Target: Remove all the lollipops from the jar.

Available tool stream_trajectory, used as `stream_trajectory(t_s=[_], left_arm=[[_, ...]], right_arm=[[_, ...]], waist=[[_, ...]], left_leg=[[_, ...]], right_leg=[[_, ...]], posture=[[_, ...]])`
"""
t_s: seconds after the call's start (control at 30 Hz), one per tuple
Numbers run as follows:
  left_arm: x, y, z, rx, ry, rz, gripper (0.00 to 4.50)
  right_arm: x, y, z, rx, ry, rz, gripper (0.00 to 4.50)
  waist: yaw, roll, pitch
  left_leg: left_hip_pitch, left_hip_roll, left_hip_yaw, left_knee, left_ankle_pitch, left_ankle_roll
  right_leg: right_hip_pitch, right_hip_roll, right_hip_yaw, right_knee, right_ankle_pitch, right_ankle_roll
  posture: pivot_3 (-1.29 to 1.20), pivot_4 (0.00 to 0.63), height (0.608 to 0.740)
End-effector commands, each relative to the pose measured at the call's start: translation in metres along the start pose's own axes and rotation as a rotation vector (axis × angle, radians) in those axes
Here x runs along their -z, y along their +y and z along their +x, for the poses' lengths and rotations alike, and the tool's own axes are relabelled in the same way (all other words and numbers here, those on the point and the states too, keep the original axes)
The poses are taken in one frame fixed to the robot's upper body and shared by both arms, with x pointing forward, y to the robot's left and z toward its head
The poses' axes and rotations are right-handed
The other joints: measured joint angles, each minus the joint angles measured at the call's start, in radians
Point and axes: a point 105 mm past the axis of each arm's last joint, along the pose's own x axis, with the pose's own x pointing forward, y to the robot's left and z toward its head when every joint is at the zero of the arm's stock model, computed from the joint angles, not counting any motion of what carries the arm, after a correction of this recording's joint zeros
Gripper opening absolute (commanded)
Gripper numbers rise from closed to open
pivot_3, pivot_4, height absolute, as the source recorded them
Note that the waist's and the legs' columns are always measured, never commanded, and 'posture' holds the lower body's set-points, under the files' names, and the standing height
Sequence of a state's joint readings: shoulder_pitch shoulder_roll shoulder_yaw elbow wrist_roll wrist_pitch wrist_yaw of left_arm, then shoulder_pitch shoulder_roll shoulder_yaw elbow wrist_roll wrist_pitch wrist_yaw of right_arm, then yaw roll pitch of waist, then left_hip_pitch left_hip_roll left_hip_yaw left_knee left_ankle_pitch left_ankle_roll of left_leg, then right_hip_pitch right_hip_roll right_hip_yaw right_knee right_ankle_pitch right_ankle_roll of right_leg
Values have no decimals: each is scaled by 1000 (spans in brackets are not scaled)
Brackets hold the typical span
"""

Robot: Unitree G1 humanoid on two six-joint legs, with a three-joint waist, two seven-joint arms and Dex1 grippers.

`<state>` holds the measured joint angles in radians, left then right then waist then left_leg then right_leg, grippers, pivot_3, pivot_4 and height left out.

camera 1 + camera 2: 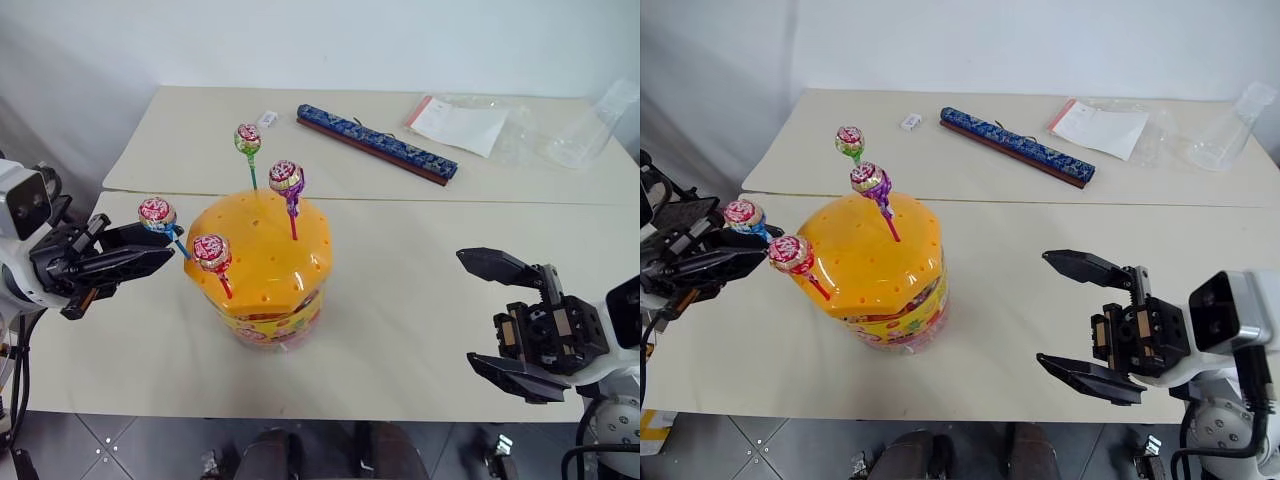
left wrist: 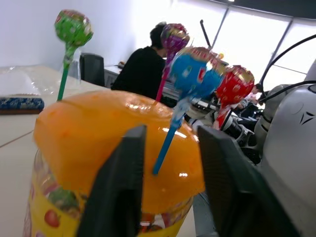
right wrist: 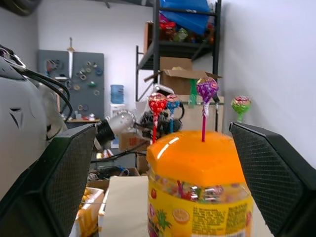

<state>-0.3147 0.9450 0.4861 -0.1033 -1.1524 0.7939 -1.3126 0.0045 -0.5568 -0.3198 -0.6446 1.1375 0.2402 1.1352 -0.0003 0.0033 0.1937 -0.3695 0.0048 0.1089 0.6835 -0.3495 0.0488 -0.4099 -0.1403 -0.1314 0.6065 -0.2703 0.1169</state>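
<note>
jar point(image 1: 262, 270): upright on near desk point(image 1: 420, 290), orange lid on
lollipops: 3 stuck in lid; blue-stick lollipop point(image 1: 160, 216) at jar's left edge
left hand point(image 1: 150, 252): open around blue stick
right hand point(image 1: 495, 320): released, well apart from jar

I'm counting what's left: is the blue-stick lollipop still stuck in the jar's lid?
Still in. The blue-stick lollipop has its stick tip meeting the jar's orange lid, between the left end effector's fingers; they do not grip it.
</note>
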Motion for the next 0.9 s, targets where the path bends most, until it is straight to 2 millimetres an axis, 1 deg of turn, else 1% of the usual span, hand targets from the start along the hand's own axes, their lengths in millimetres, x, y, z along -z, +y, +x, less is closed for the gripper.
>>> stream_trajectory(t_s=[0.03,0.07,0.1,0.17,0.23,0.27,0.3,0.33,0.37,0.43,0.47,0.5,0.57,0.6,0.63,0.7,0.77,0.8,0.87,0.9], left_arm=[[-7,-3,6,38,-4,15,513],[-8,-1,8,37,-18,27,184],[-14,0,9,35,-58,27,45],[-32,5,9,11,-185,47,45],[-53,14,4,-60,-327,71,45],[-70,19,-4,-119,-434,91,45],[-82,32,-17,-247,-508,112,45],[-87,43,-28,-354,-540,108,45],[-87,54,-40,-476,-527,114,45],[-73,72,-63,-697,-413,116,45],[-57,80,-77,-812,-295,102,45],[-32,87,-94,-941,-114,90,45],[17,85,-125,-1093,224,7,45],[35,80,-137,-1145,347,-35,45],[49,75,-146,-1178,409,-90,45],[71,64,-156,-1215,492,-177,45],[95,50,-163,-1241,620,-266,45],[102,45,-164,-1247,661,-292,45],[104,42,-157,-1235,646,-305,45],[104,40,-154,-1225,640,-306,45]], right_arm=[[-2,2,4,-5,-9,-45,4500],[-2,1,4,2,-8,-50,4500],[-1,0,4,7,-6,-52,4500],[0,-1,3,18,-5,-54,4500],[1,-1,4,20,-5,-51,4500],[1,-1,4,17,-5,-47,4500],[2,-2,4,12,-6,-43,4500],[2,-2,4,8,-5,-42,4500],[3,-3,5,-3,-2,-41,4500],[4,-4,5,-28,15,-51,4500],[6,-4,5,-54,31,-61,4500],[8,-4,5,-83,52,-70,4500],[12,-6,5,-132,85,-86,4500],[13,-6,5,-155,97,-90,4500],[15,-5,5,-175,109,-91,4500],[19,-3,5,-211,139,-84,4500],[26,-2,4,-246,184,-79,4500],[29,-3,3,-253,204,-82,4500],[33,-7,-1,-243,228,-92,4500],[34,-9,-2,-235,232,-94,4500]], waist=[[0,0,0],[0,0,0],[0,0,0],[4,0,0],[4,-1,0],[4,-1,0],[3,-1,0],[3,-2,0],[0,-2,0],[-6,-2,0],[-8,-2,0],[-10,-2,0],[-19,-2,0],[-20,-2,0],[-20,-2,0],[-11,-3,0],[0,-7,-1],[1,-7,-1],[0,-7,-1],[-1,-7,-1]], left_leg=[[0,0,0,0,0,0],[0,0,0,0,0,0],[0,0,0,0,0,0],[0,0,0,0,0,0],[-1,0,-1,1,0,0],[-1,0,-2,1,0,0],[0,0,-2,1,0,0],[-1,0,-3,2,1,1],[0,0,-3,2,1,0],[1,0,-2,1,1,0],[2,0,0,0,1,0],[2,0,1,0,1,0],[2,0,4,-1,0,0],[2,0,4,-2,0,0],[2,0,5,-2,-1,0],[0,2,4,-2,-1,0],[-1,4,4,-1,-2,-1],[0,4,2,-1,-2,-1],[0,4,2,-1,-3,-3],[0,3,2,-1,-3,-3]], right_leg=[[0,0,0,0,0,0],[0,0,0,0,0,0],[0,0,0,0,0,0],[0,0,0,0,0,0],[0,0,1,1,0,0],[0,-1,1,1,0,0],[1,-1,2,1,0,0],[1,-1,2,1,0,0],[1,-1,2,2,0,0],[1,0,2,2,0,0],[0,0,1,2,0,0],[-1,1,1,2,0,0],[-2,2,2,2,0,0],[-3,2,3,2,0,0],[-3,2,3,2,0,0],[-4,2,3,1,0,0],[-4,2,3,0,0,0],[-3,1,4,0,0,0],[-3,-6,8,0,0,-1],[-3,-7,9,0,0,-1]], posture=[[0,150,740],[0,150,740],[0,150,740],[0,150,740],[0,150,740],[0,150,740],[0,150,740],[0,150,740],[0,150,740],[0,150,740],[0,150,740],[0,150,740],[0,150,740],[0,150,740],[0,150,740],[0,150,740],[0,150,740],[0,150,740],[0,150,740],[0,150,740]])
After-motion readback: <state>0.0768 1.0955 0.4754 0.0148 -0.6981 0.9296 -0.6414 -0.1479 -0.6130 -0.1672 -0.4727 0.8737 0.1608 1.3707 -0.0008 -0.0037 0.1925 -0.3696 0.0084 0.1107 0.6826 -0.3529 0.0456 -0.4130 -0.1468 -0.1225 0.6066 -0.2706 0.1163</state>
